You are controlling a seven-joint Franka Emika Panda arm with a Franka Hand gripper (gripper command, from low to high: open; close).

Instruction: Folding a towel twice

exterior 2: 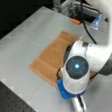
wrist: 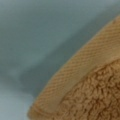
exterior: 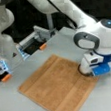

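The towel [exterior: 57,83] lies spread flat as a single layer on the grey table [exterior: 69,44], a tan orange-brown square with stripe bands near two edges. My gripper [exterior: 84,72] is pressed down at the towel's corner on a front view's right, its fingers hidden under the white hand. In a front view the towel [exterior 2: 50,58] is partly covered by my arm's wrist [exterior 2: 76,70], which hides the gripper. The wrist view sits very close over the towel [wrist: 95,85], showing its ribbed hem, the fluffy pile and the bare table [wrist: 37,37] beside it.
A second white arm [exterior: 4,36] stands at a front view's left. Metal fixtures with orange tabs [exterior: 42,46] [exterior: 6,78] line the table's far edge. A black cable [exterior 2: 87,26] hangs along my arm. A dark perforated board [exterior 2: 13,103] borders the table.
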